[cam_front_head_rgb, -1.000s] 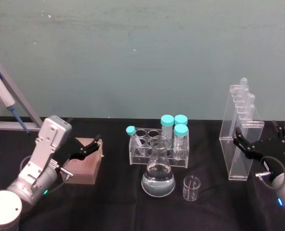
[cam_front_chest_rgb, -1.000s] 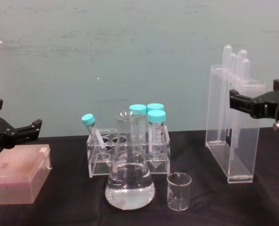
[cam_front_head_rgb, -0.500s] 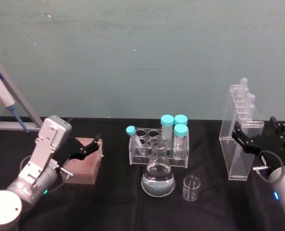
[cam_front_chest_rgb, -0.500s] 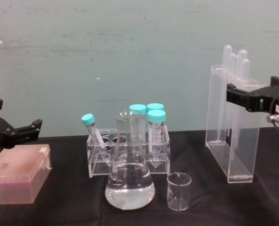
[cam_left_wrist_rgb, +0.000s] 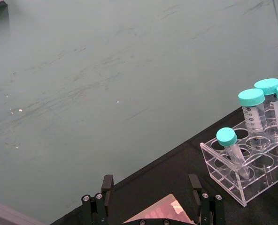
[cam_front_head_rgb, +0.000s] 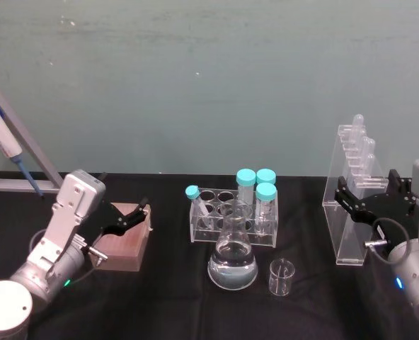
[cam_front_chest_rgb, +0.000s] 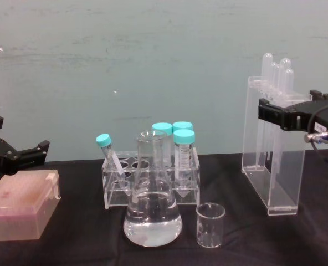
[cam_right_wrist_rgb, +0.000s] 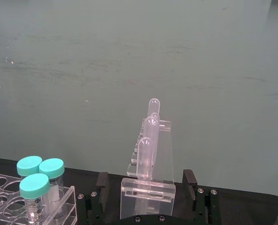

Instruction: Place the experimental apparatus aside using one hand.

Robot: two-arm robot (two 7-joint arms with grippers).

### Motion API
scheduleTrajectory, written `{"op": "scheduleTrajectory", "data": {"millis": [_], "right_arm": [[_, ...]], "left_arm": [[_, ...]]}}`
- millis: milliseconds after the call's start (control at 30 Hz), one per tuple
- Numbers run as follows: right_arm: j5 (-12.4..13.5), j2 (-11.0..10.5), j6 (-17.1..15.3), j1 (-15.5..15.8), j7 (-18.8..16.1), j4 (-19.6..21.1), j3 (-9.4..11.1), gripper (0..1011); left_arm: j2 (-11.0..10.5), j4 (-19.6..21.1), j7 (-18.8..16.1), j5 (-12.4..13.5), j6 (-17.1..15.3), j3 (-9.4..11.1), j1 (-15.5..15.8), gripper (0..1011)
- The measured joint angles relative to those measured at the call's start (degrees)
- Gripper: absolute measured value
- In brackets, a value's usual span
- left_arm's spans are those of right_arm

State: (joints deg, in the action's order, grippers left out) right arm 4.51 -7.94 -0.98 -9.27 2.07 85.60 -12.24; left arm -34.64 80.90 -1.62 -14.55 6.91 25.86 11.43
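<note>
Now my right gripper [cam_front_head_rgb: 366,187] has edged inward, fingers wide, flanking the stand [cam_front_head_rgb: 345,227] near its top; it sits ungrasped at the table's [cam_front_head_rgb: 323,312] right, so closing seems next. Left gripper [cam_front_head_rgb: 127,217] idles, spread, by the box [cam_front_head_rgb: 124,246].

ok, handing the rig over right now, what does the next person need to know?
The right end effector is open, its fingers either side of the test-tube stand near the top, not closed on it.
The left end effector is open, idle over the pink box.
The stand is upright on the right; flask and beaker sit centre front, ahead of the tube rack.
Done: nothing set aside.
Left: grip the stand, move it, likely then flask and beaker.
</note>
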Motion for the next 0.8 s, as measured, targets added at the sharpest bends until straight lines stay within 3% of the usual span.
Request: {"op": "scheduleTrajectory", "data": {"millis": [800], "right_arm": [[-4.2,3.4,0.4,-1.6,-0.7,-2.4,1.9,1000]], "left_arm": [[0.0,0.0,0.0,0.0,0.0,0.0,0.0,1000]]}}
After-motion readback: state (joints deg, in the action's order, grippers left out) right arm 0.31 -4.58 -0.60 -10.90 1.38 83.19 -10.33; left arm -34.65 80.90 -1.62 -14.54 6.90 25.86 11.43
